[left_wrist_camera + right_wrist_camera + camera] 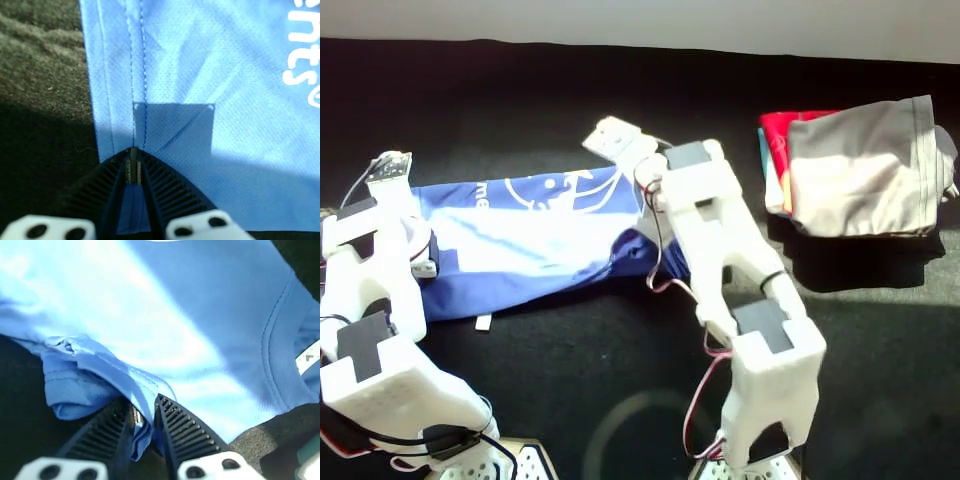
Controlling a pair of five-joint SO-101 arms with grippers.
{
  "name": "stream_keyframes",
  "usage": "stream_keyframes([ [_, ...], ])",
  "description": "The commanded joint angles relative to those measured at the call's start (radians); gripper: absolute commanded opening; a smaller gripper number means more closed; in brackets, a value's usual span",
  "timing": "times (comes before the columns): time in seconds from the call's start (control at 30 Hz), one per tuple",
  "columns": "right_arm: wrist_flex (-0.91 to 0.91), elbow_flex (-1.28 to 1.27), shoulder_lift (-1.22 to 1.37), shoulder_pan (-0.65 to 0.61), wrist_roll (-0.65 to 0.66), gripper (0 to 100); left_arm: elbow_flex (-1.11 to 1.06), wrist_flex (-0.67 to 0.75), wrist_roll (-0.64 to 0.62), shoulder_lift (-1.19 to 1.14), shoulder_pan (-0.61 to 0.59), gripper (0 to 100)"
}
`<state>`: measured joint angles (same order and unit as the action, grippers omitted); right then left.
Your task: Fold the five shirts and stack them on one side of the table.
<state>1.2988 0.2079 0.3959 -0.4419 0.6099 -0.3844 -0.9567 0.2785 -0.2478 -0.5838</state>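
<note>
A blue shirt (530, 240) with white print lies folded into a long strip across the dark table. My left gripper (133, 167) is shut on the shirt's hem (135, 75) at its left end, beside the left arm (375, 250). My right gripper (145, 422) is shut on a bunched fold of blue cloth (95, 370) at the shirt's right end, close to the collar (280, 340). In the high view the right arm (720, 240) covers that end. A stack of folded shirts (865, 170), grey on top with red and others beneath, rests at the back right.
The table is covered in black cloth (570, 390). A pale wall edge (640, 20) runs along the back. Sunlight falls across the shirts. The arm bases (750, 460) stand at the front edge with loose cables.
</note>
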Motion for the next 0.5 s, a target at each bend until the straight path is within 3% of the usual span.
stream_keyframes([
  [0.0, -0.013, 0.231, 0.114, 0.010, -0.035, 1.4, -0.004, 0.014, -0.006, -0.002, -0.010, 1],
  [0.2, 0.015, 0.495, 0.335, 0.033, -0.129, 21.5, -0.004, 0.014, -0.006, -0.002, -0.010, 1],
  [0.47, 0.038, 0.777, 0.397, 0.116, -0.367, 19.0, -0.004, 0.012, -0.006, -0.002, -0.010, 1],
])
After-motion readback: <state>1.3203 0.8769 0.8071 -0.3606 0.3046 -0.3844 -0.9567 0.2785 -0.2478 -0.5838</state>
